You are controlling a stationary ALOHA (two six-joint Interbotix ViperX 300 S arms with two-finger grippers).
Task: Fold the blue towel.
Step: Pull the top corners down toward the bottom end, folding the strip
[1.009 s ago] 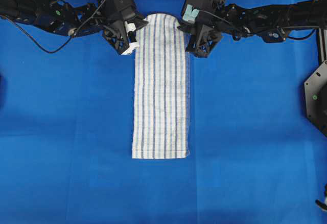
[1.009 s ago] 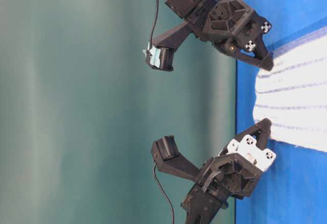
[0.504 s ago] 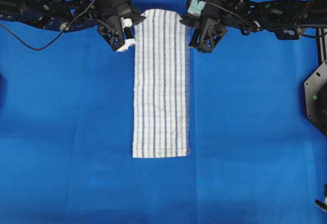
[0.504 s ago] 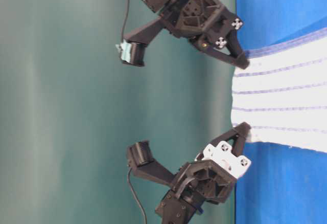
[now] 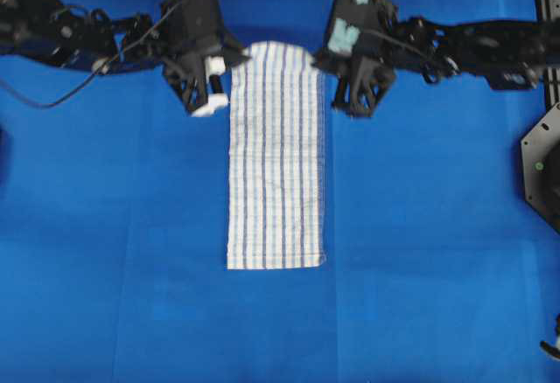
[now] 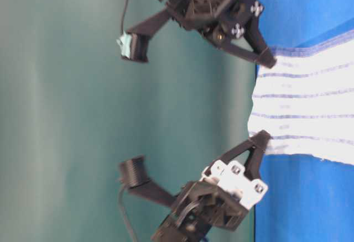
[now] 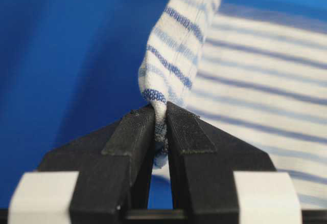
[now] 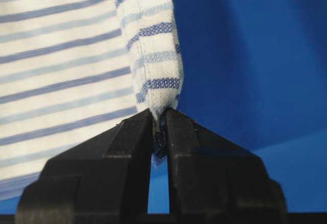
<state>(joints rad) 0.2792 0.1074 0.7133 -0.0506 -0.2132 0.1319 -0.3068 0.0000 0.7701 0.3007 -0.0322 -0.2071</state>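
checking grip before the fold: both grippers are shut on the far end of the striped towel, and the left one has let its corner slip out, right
Not quite: the left gripper is shut on its corner of the blue towel, as the left wrist view shows. The right gripper is also shut on its corner.

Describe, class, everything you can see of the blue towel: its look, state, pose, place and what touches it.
The blue towel is a long, narrow white woven cloth with thin dark-blue and light-blue stripes running along its length. It lies on the blue table covering, its near end flat and square. Its far end is lifted off the surface: the left gripper pinches one far corner and the right gripper pinches the other, both jaws shut on bunched fabric. Nothing else touches it.
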